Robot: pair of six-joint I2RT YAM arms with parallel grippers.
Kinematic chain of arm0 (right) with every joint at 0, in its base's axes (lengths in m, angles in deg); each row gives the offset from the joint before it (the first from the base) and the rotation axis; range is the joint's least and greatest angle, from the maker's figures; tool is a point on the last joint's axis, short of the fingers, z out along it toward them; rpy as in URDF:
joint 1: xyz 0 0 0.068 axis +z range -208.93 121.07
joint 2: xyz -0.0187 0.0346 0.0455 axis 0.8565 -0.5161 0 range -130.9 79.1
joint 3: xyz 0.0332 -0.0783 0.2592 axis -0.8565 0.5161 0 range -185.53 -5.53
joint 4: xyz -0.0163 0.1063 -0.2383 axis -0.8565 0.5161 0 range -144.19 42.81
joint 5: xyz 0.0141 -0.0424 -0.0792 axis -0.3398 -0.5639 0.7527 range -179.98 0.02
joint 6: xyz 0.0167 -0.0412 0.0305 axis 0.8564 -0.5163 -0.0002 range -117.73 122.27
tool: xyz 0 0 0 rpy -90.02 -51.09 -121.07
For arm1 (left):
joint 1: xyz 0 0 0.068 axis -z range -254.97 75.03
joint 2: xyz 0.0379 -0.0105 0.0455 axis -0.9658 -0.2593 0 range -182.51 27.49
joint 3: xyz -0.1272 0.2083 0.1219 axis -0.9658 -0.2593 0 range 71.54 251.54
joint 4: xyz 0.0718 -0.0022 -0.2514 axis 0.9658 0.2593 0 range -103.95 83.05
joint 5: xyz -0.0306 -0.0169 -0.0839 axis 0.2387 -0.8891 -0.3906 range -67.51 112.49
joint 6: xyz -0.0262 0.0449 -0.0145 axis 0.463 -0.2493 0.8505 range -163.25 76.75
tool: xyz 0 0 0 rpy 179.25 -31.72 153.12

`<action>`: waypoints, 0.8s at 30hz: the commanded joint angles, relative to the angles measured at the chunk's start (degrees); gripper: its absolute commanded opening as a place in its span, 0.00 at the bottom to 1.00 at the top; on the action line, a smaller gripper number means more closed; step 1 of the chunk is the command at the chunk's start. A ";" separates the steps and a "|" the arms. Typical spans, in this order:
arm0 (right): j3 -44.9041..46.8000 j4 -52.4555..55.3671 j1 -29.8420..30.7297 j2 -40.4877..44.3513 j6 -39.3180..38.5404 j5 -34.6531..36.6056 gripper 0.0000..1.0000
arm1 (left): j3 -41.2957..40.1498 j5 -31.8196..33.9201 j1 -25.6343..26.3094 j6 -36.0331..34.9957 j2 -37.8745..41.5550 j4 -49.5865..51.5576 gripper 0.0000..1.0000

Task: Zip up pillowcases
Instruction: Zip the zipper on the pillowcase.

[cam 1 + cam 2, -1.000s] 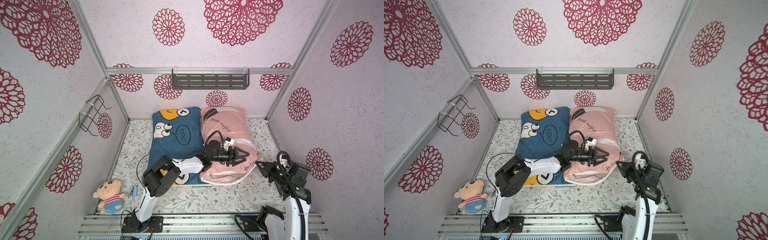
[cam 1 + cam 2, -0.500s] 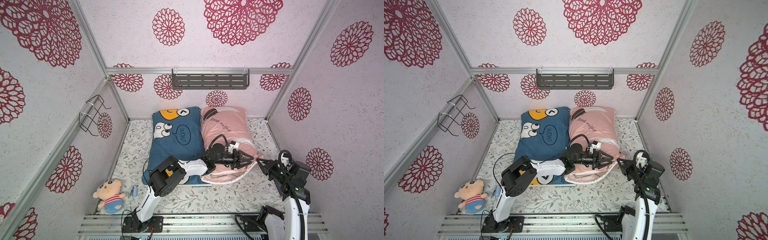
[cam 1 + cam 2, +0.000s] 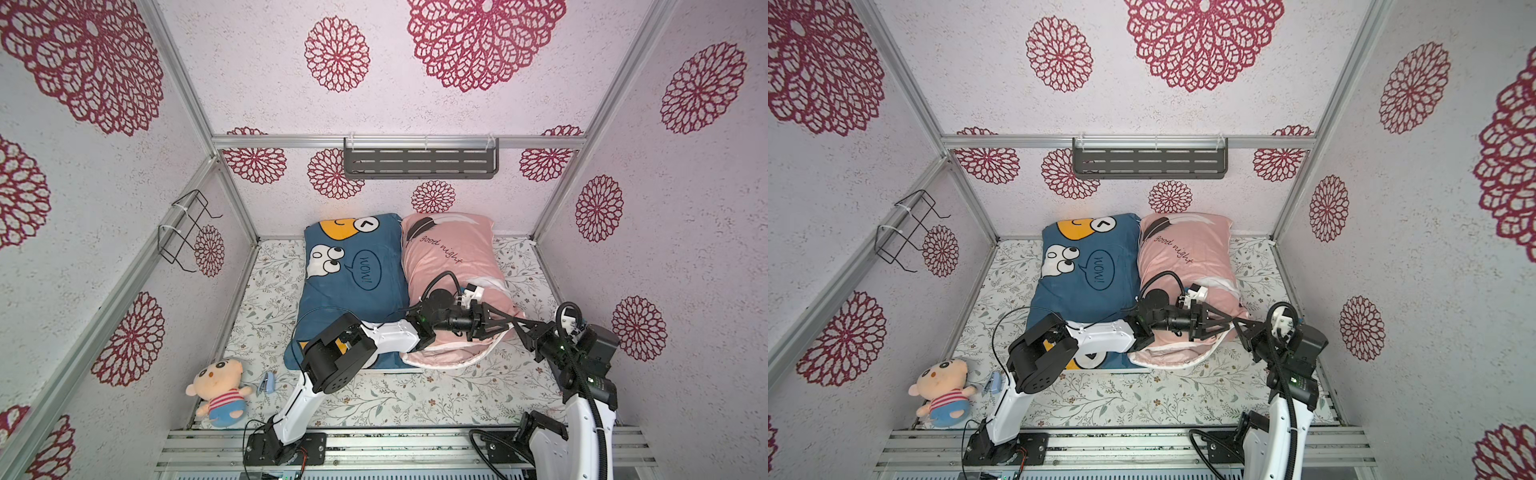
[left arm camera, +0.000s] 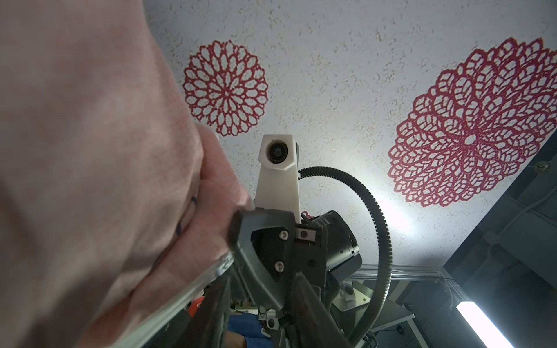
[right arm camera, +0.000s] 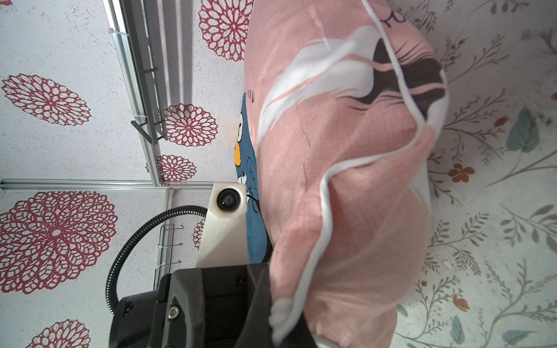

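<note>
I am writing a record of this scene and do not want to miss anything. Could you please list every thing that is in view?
blue pillowcase: one, blue with cartoon faces, on the sheet
pink pillowcase: one, pink, "good night" script, touching the blue one
sheet: one, white with floral print, covers the floor
doll: one, peach with striped shirt, on the sheet near the left arm's base
clip: one, light blue, beside the doll
shelf: one, grey, back wall
wire rack: one, black, side wall
left tool: one, black, open, at the pink pillowcase's near corner
right tool: one, black, shut on that corner
</note>
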 commanded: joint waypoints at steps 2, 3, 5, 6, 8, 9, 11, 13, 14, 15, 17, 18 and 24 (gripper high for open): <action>-3.13 -0.69 -0.67 1.09 -0.57 -2.39 0.00 | -2.39 0.40 -0.63 -0.15 0.62 -0.91 0.38; -3.28 -0.63 -0.76 1.08 -0.57 -2.39 0.00 | -2.45 0.40 -0.70 -0.46 0.66 -0.66 0.38; -3.42 -0.64 -0.86 1.30 -0.44 -2.38 0.00 | -2.39 0.39 -0.65 -0.46 0.47 -0.66 0.39; -3.42 -0.73 -0.85 1.35 -0.41 -2.45 0.00 | -2.25 0.40 -0.66 -0.33 0.24 -0.77 0.39; -3.35 -0.59 -0.85 1.54 -0.38 -2.74 0.00 | -1.90 0.53 -0.65 0.32 -0.01 -1.46 0.40; -3.26 -0.43 -0.85 1.66 -0.52 -2.77 0.00 | -1.64 0.49 -0.58 0.57 -0.18 -1.77 0.40; -2.75 -0.16 -0.86 1.87 -0.59 -3.08 0.00 | -0.92 0.49 -0.63 0.51 -0.29 -1.71 0.40; -2.07 -0.50 -0.85 2.11 -0.44 -3.18 0.00 | -0.25 0.44 -0.69 0.06 -0.34 -0.99 0.40; -1.80 -0.82 -0.85 2.17 -0.23 -3.21 0.00 | -0.03 0.40 -0.60 -0.28 -0.34 -0.61 0.39; -1.54 -1.11 -0.85 2.11 -0.06 -3.36 0.00 | 0.07 0.44 -0.55 -0.39 -0.41 -0.39 0.39; -1.31 -1.58 -0.85 2.12 0.22 -3.54 0.00 | 0.31 0.40 -0.51 -0.15 -0.60 -0.48 0.38; -1.22 -1.58 -0.85 2.11 0.22 -3.66 0.00 | 0.42 0.45 -0.45 -0.01 -0.62 -0.49 0.38; -0.62 -1.92 -0.85 2.20 0.46 -3.84 0.00 | 0.83 0.40 -0.37 -0.02 -1.02 -0.26 0.36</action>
